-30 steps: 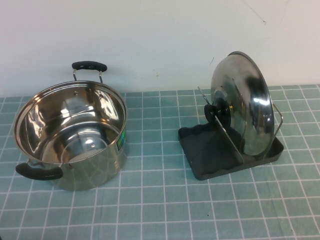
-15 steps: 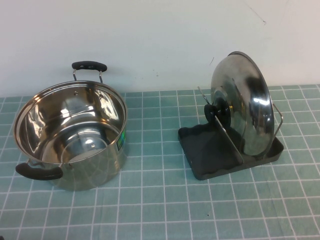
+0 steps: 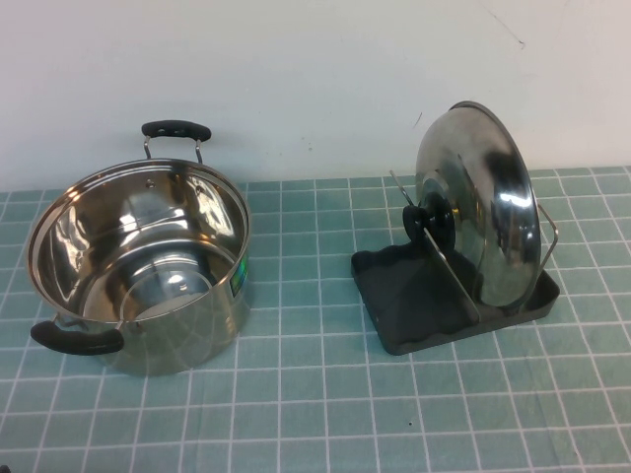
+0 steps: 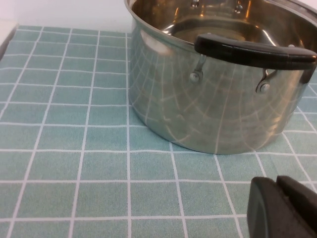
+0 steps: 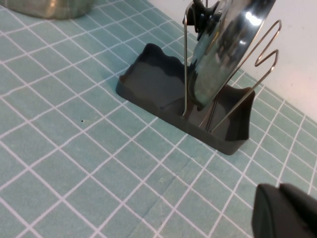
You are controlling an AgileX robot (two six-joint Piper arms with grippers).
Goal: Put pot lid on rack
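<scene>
The shiny steel pot lid (image 3: 483, 212) stands on edge in the black rack (image 3: 424, 305), leaning against the silver wire supports, its black knob (image 3: 426, 221) facing left. The right wrist view shows the lid (image 5: 223, 44) in the rack (image 5: 163, 99) too. Neither arm shows in the high view. My left gripper (image 4: 280, 206) is shut and empty, low over the tiled mat in front of the pot. My right gripper (image 5: 285, 213) is shut and empty, over the mat in front of the rack, apart from it.
A deep steel pot (image 3: 138, 261) with two black handles stands open on the left of the green tiled mat (image 3: 315, 414); it fills the upper right of the left wrist view (image 4: 218, 84). A white wall runs behind the table.
</scene>
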